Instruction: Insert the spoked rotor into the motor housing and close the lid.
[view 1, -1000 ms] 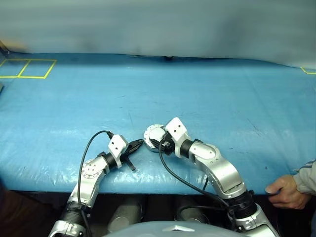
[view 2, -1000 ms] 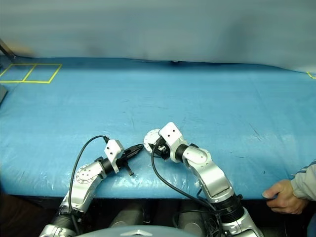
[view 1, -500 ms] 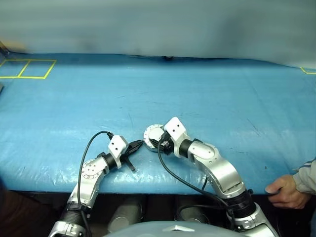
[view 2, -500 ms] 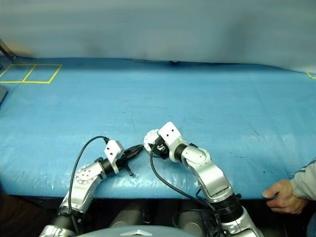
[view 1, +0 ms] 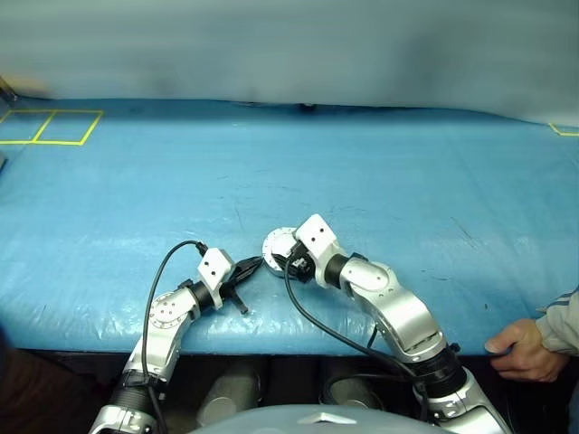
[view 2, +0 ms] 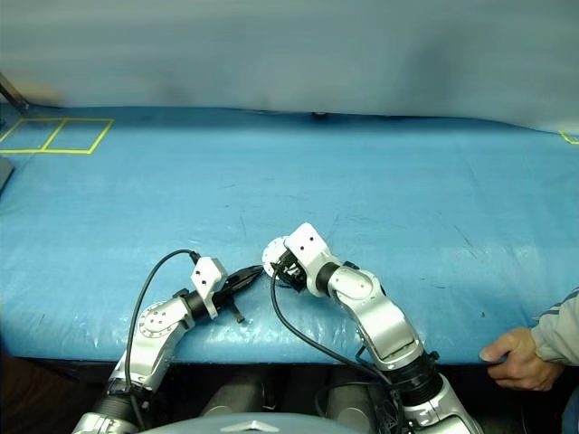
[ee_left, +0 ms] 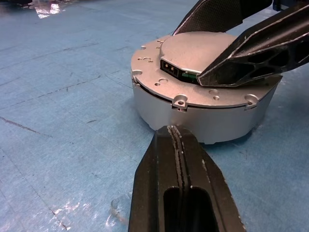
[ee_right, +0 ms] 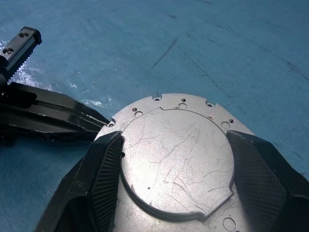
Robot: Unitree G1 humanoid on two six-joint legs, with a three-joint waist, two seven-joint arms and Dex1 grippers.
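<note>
The motor housing (ee_left: 193,121) stands on the blue table near the front edge, with the lid (ee_right: 176,145) lying flat on top of it, plain side up. My right gripper (ee_right: 176,164) reaches over it from the right, one finger (ee_right: 104,174) against each side of the lid's raised round centre. My left gripper (ee_left: 176,130) is shut and empty, its tip close to the housing's side wall. In the left eye view the left gripper (view 1: 256,263) points at the lid (view 1: 277,242). The spoked rotor is hidden.
A person's hand (view 1: 520,348) rests on the table's front edge at the far right. Yellow tape squares (view 1: 50,127) mark the far left corner. The blue cover (view 1: 380,172) stretches wide behind the housing.
</note>
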